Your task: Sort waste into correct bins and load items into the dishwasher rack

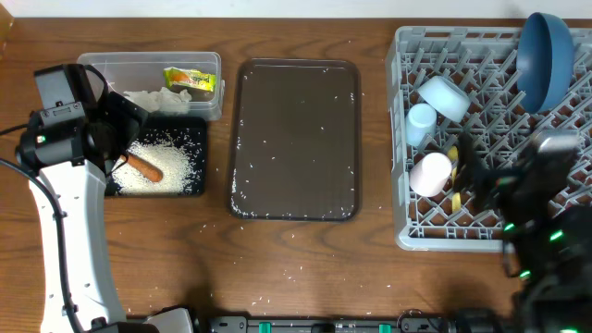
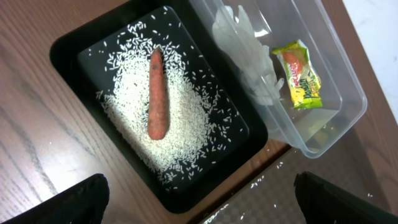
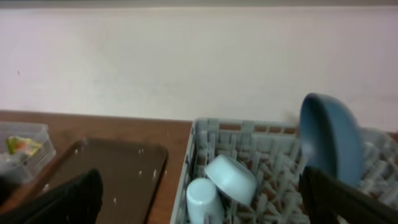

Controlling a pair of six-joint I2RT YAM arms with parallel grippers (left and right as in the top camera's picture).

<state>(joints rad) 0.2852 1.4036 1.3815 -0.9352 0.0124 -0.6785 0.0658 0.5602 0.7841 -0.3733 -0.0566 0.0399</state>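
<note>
**Waste in the bins, dishes in the rack, both claws empty**

Overhead: on the wooden desk (image 1: pixel 351 277), the shallow black rectangular tray (image 1: pixel 196 185) holds loose white rice grains (image 1: pixel 174 159) and a brown sausage-like stick (image 1: pixel 146 166). The clear plastic rectangular tub (image 1: pixel 211 65) touching its far side holds a crumpled white napkin (image 1: pixel 153 97) and a small yellow-green wrapper (image 1: pixel 190 80). The large grey plastic lattice rack (image 1: pixel 407 236) carries the dark blue round plate (image 1: pixel 546 51), light-blue bowl (image 1: pixel 444 97), small light-blue cup (image 1: pixel 421 122), small pink cup (image 1: pixel 431 173) and pale yellow spoon (image 1: pixel 456 199).

Left wrist: the left claw (image 2: pixel 200 193) is spread wide above the black tray and grips nothing.

Right wrist: the right claw (image 3: pixel 199 186) gapes wide above the rack, also empty.

Print on the yellow-green wrapper (image 2: pixel 298 78) is too small to read.
</note>
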